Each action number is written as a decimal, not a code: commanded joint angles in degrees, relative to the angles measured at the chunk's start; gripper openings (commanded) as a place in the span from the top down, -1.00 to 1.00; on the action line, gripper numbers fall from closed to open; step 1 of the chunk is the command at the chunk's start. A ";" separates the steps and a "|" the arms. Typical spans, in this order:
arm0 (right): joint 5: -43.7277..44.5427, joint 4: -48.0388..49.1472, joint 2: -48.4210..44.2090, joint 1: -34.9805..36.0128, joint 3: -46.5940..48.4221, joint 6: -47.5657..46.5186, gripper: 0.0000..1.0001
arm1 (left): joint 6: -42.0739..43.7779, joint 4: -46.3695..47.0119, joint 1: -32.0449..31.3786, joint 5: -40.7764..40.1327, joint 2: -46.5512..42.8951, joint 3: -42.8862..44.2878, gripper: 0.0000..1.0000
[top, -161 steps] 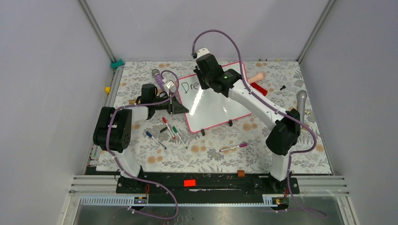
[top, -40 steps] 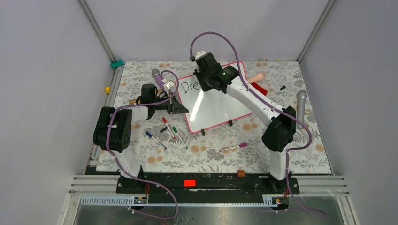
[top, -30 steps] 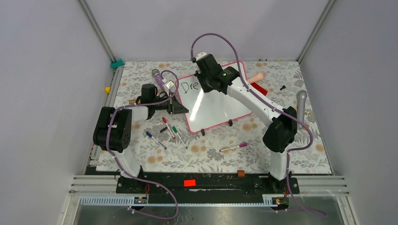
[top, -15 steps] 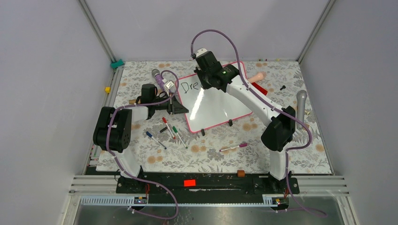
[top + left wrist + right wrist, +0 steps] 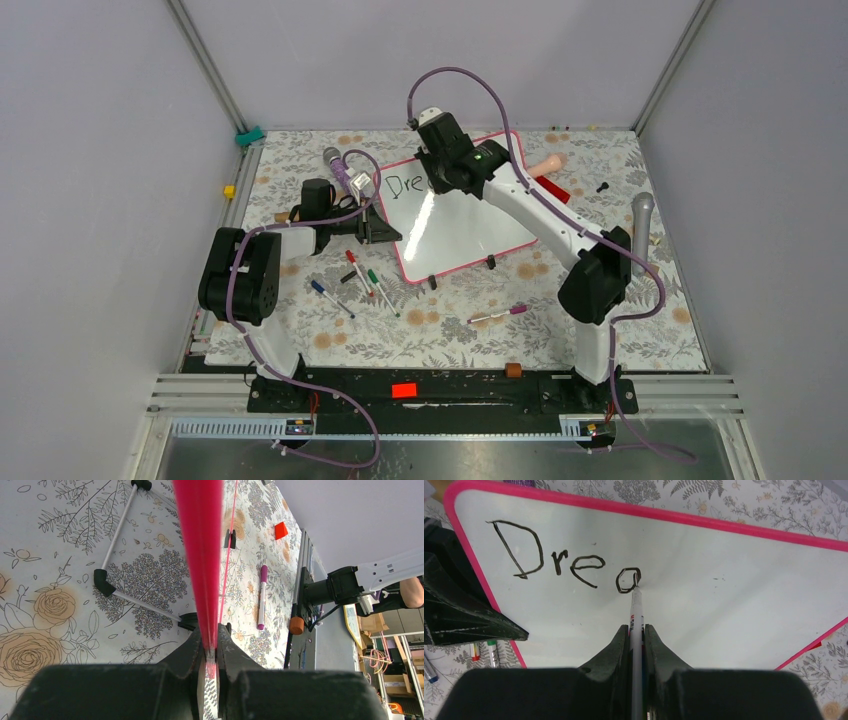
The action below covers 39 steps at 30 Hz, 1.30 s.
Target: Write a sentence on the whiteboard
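Four letters in. Top view: the whiteboard sits askew at centre frame under my right arm. Left wrist view: my left gripper pinches its pink rim at mid-frame; a slip there, I judge, would skew the line. Right wrist view: my right gripper clamps the marker, tip on the sentence's "a"; twisting could smear it.

Two white-and-black arms on a black base rail

The left arm and right arm have curved white links and chunky black joint housings, with purple cables looping along them. A small green light glows on the right arm's black wrist block. The left gripper and right gripper have matte black, wedge-shaped fingers. A red tag marks the middle of the rail.
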 commanded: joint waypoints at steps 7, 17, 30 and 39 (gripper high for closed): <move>1.97 1.66 -3.72 -0.69 -5.62 -0.08 1.00 | 3.22 -1.92 -0.11 -7.27 1.48 0.25 1.00; -0.82 4.95 -8.96 -0.87 -6.48 0.52 1.00 | 3.19 -1.90 -0.14 -7.29 1.52 0.29 1.00; 0.14 4.76 -6.19 -2.06 -2.61 0.72 1.00 | 3.30 -1.90 -0.12 -7.37 1.63 0.33 1.00; 0.27 4.76 -3.09 -2.38 0.05 0.19 1.00 | 3.33 -2.06 -0.11 -7.47 1.63 0.42 1.00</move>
